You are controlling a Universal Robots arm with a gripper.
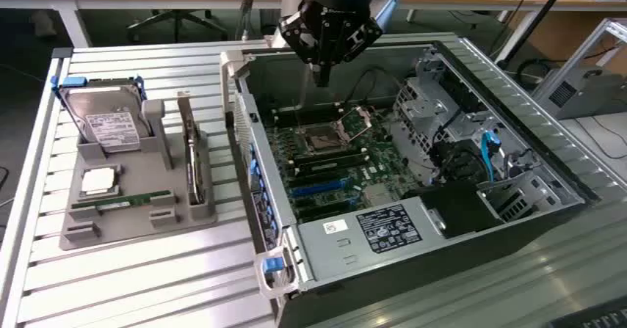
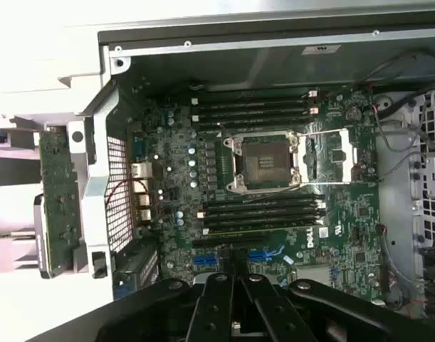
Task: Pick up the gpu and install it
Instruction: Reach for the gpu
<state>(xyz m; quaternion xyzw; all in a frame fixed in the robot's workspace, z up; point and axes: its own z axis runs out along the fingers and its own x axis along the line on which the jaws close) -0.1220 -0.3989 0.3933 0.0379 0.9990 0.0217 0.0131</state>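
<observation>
One closed, empty gripper (image 1: 322, 77) hangs upper middle over the computer case (image 1: 238, 100); graphics card (image 1: 197, 168) stands ungrasped centre left; pickup probably needs opened jaws.

The motherboard (image 1: 338, 159) is showing dark green, its slots (image 1: 319, 188) showing blue. The gpu (image 2: 60, 192) is showing green. The tray (image 1: 128, 225) is looking plain grey. The drive (image 1: 93, 97) is showing silver, its label (image 1: 113, 128) white. The gripper (image 1: 321, 78) is looking black. The cable (image 1: 487, 155) is showing blue. The table (image 1: 147, 284) is showing silver slats.
</observation>
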